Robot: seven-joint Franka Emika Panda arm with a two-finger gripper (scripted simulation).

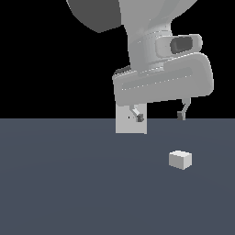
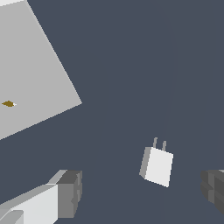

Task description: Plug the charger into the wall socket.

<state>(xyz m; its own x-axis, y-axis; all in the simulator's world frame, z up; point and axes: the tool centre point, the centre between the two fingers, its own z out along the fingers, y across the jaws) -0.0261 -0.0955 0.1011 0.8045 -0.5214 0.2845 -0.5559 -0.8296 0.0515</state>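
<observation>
Two risks stand out from here. First, the gripper (image 1: 159, 114) hangs above the floor (image 1: 69, 193) with its fingers spread wide and holding nothing, while the charger (image 1: 180, 159) lies loose on the floor toward the exterior view's right, well short of the far edge. In the wrist view the charger (image 2: 156, 166) sits off-centre between the fingertips (image 2: 70, 192), nearer one than the other, so a straight descent could nudge or tip it instead of gripping it squarely. Second, its two prongs point roughly toward the wall socket (image 1: 131, 123), which stands upright at the floor's far edge, but the alignment looks skewed. The socket's dark centre mark (image 2: 8, 104) is small, and any twist in the grasp would likely jam the prongs against the panel.
</observation>
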